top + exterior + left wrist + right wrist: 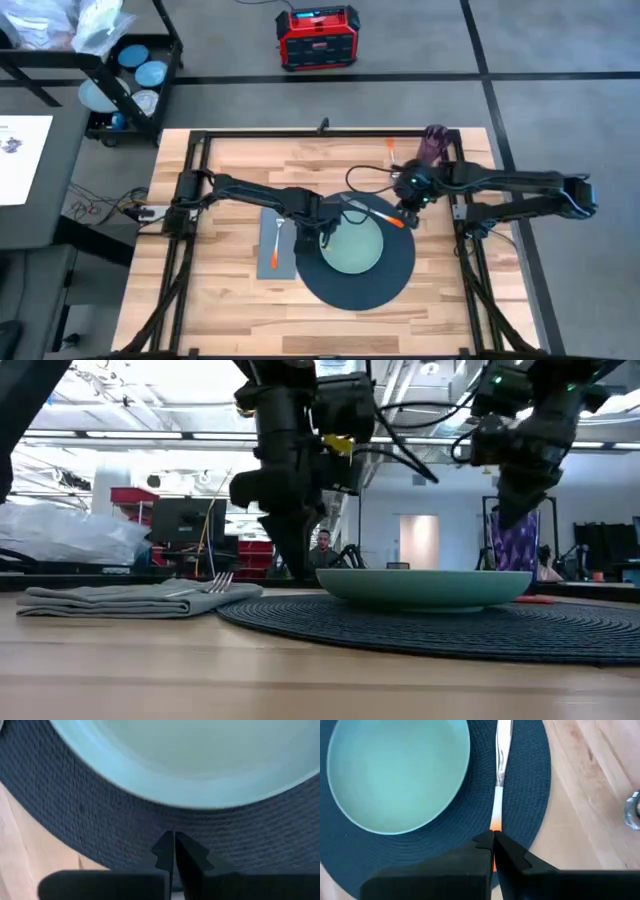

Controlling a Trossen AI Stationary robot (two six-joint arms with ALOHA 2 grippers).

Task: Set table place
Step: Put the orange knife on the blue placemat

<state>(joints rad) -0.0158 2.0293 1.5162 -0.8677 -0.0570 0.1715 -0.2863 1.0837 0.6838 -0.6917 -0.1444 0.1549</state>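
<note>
A pale green plate rests on a dark round mat in the middle of the table. Left of the mat lies a grey napkin with an orange-handled fork on it. An orange-handled knife lies flat on the mat at the plate's far right side. My right gripper hangs shut well above the knife's handle, apart from it. My left gripper is shut low over the mat by the plate's left rim. A purple cup stands at the far right. My left gripper points down at the mat's bare ring beside the plate's rim, fingers shut. I cannot tell whether the fingertips touch the mat.
A small orange thing lies near the far edge beside the cup. The black frame rail runs round the table top. Bare wood lies near the front edge and at the left of the napkin. A black cart with blue plates stands beyond the far left corner.
</note>
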